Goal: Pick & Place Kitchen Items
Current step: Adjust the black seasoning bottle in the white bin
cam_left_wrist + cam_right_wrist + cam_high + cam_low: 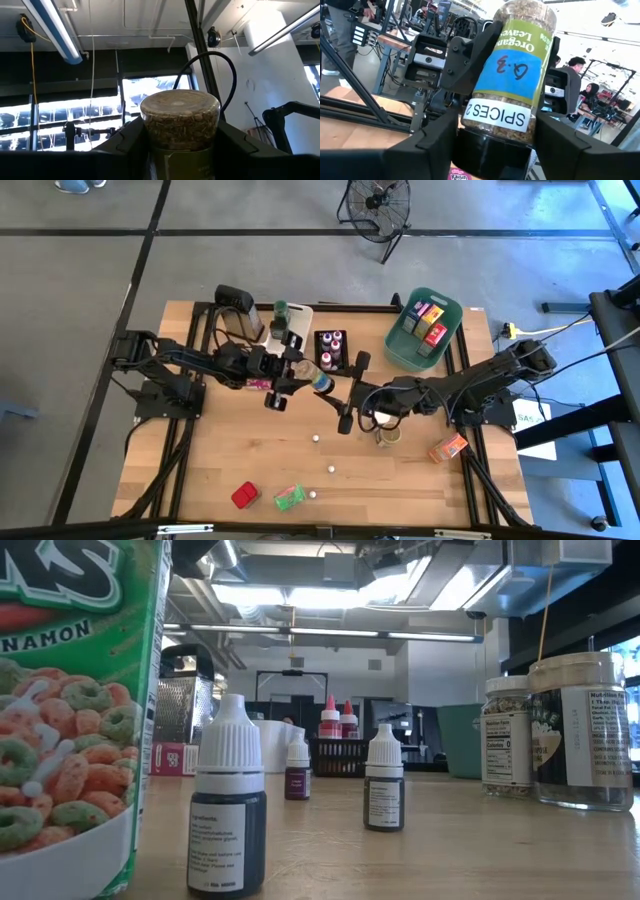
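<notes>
An oregano spice jar (510, 75) with a green and blue label and a black lid hangs above the table's middle, lid end lowest (321, 379). My left gripper (303, 376) is shut on it, and the jar's clear base (180, 112) sticks up between the left fingers. From the right, my right gripper (496, 155) reaches in level and open. Its fingers (432, 145) stand close on either side of the black lid (492, 150). Small white-capped bottles (316, 438) stand on the table below. My left gripper pinches the jar's labelled body (485, 65) between its two fingers, one on each side. The fingers (470, 55) come from the table's left, slanting upward, and lie across the jar. The jar is lifted clear of the table, tilted, base up and lid down.
At the back stand a teal bin (425, 330) with packets, a black tray of bottles (333, 350), a white bin (292, 320) and a grater (235, 310). A jar (385, 432), an orange packet (448, 447), a red packet (244, 495) and a green packet (289, 497) lie nearer.
</notes>
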Controlling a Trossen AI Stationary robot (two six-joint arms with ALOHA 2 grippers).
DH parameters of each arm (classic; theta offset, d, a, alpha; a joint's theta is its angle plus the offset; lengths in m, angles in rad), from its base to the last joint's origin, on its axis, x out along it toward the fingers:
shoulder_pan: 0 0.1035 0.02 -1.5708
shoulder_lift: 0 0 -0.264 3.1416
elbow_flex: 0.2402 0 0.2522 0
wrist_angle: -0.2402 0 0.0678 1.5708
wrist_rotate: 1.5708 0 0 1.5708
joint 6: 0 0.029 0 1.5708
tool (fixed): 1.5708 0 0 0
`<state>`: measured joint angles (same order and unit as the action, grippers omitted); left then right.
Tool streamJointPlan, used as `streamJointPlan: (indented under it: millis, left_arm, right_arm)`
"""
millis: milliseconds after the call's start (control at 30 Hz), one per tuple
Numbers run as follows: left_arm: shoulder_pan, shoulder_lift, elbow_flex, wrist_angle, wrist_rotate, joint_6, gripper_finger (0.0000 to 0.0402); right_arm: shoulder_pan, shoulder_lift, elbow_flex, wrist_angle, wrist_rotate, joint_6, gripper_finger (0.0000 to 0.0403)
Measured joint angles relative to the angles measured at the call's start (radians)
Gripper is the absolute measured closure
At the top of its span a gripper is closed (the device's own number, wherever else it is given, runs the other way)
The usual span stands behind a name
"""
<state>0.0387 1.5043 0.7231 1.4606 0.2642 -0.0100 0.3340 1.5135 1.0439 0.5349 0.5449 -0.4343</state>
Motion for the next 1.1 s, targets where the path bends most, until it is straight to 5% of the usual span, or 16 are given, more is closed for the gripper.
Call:
streamJointPlan:
  millis: [800, 1100]
  left_arm:
    - [0.003, -0.002, 0.000, -0.072, 0.112, -0.011, 0.0154]
    - [0.004, -0.064, 0.000, -0.240, 0.122, 0.047, 0.0131]
  right_arm:
    - [0.003, 0.006, -0.003, -0.142, 0.029, 0.053, 0.0200]
    - [0.021, -0.015, -0.002, -0.338, 0.103, 0.264, 0.0200]
